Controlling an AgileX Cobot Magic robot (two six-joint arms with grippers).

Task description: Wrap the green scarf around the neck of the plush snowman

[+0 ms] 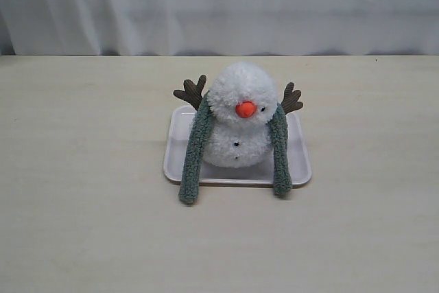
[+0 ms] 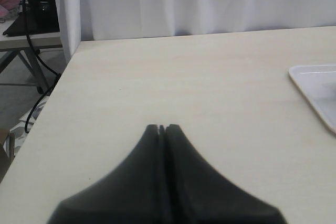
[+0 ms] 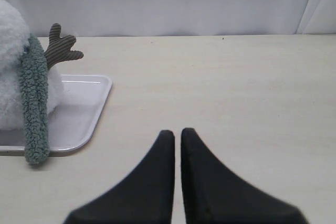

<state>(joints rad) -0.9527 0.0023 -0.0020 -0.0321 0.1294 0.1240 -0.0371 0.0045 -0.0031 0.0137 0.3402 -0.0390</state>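
The plush snowman (image 1: pixel 236 84) sits upright on a white tray (image 1: pixel 300 162), its orange nose facing the camera. The green scarf (image 1: pixel 194 149) goes behind its neck, and both ends hang down the front. One end runs down each side of the body and past the tray's front rim onto the table. The front of the neck (image 1: pixel 236 123) is bare. Neither gripper shows in the exterior view. My left gripper (image 2: pixel 161 127) is shut and empty over bare table. My right gripper (image 3: pixel 177 131) is shut, a slit between the tips, to the side of the snowman (image 3: pixel 8 77) and scarf (image 3: pixel 34 103).
Brown twig arms (image 1: pixel 191 92) stick out on both sides of the head. A tray corner (image 2: pixel 317 85) shows in the left wrist view, as do the table's edge, a cable and furniture beyond it. A white curtain hangs behind the table.
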